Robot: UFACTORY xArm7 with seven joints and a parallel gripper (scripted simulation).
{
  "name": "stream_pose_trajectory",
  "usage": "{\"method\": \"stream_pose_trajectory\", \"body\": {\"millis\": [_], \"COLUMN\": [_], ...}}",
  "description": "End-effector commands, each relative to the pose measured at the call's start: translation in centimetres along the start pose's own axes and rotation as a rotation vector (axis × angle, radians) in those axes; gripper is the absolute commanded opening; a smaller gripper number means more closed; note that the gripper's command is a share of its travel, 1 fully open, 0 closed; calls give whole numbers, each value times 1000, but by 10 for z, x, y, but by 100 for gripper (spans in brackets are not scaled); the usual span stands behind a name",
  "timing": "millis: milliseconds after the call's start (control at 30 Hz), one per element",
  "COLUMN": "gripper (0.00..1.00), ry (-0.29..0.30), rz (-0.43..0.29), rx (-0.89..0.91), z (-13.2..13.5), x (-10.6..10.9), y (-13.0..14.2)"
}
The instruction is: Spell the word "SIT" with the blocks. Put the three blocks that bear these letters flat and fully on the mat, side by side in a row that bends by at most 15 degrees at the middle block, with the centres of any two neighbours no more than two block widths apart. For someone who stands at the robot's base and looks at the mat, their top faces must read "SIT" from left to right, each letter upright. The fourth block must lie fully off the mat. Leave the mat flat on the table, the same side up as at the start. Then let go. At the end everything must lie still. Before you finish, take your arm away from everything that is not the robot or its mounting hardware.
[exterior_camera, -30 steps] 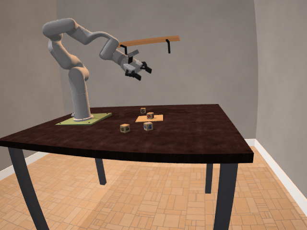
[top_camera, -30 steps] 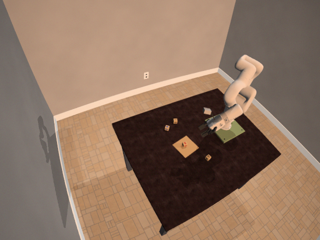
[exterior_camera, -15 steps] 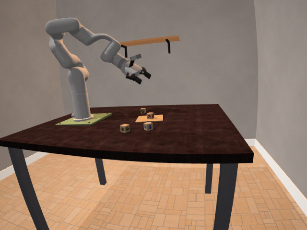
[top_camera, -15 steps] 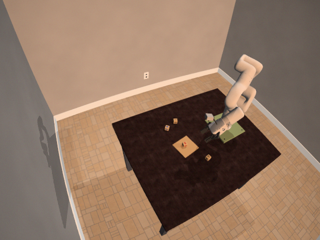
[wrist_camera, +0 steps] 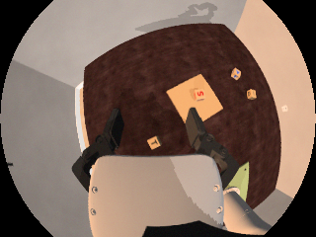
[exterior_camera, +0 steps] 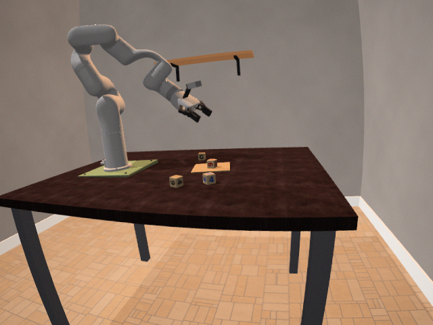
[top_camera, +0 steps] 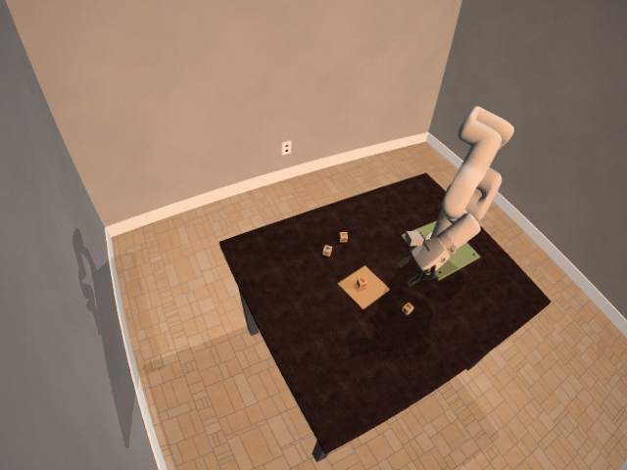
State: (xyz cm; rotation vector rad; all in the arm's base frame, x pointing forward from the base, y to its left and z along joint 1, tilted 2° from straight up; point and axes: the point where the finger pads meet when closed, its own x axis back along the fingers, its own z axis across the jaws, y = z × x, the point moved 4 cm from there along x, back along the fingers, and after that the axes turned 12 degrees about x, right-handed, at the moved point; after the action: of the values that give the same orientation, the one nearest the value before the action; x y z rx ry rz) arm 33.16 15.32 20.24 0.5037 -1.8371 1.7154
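Observation:
A tan mat (top_camera: 373, 298) (exterior_camera: 222, 168) (wrist_camera: 181, 103) lies mid-table. One block with red marks (top_camera: 361, 283) (exterior_camera: 211, 163) (wrist_camera: 199, 94) sits on it. A block showing G (exterior_camera: 201, 156) (top_camera: 408, 307) (wrist_camera: 154, 142) lies off the mat on one side. On the mat's other side lie a block with a blue 4 (exterior_camera: 209, 177) (top_camera: 326, 250) (wrist_camera: 236, 74) and a block with dark marks (exterior_camera: 176, 181) (top_camera: 343, 236) (wrist_camera: 252, 94). I can read two top letters: S on the mat's block and T on the G block. My gripper (top_camera: 412, 270) (exterior_camera: 199, 113) (wrist_camera: 154, 116) is open and empty, high above the table between the base and the mat.
The dark wooden table (top_camera: 354, 379) (exterior_camera: 279, 181) carries the arm's green base plate (top_camera: 463, 255) (exterior_camera: 139, 164). A wall shelf (exterior_camera: 213, 57) hangs behind the arm, above the gripper's height.

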Motion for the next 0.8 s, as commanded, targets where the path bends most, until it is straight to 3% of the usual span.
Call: {"method": "stream_pose_trajectory", "body": {"millis": [0,300,367,767], "gripper": [100,100,100,100], "ry": [-23,-23,-54,-78], "rz": [-23,-23,-48,-66], "rx": [82,82,185,260], "z": [-10,-10,-21,-29], "x": [-1,-1,0,1], "y": [15,15,33,47]}}
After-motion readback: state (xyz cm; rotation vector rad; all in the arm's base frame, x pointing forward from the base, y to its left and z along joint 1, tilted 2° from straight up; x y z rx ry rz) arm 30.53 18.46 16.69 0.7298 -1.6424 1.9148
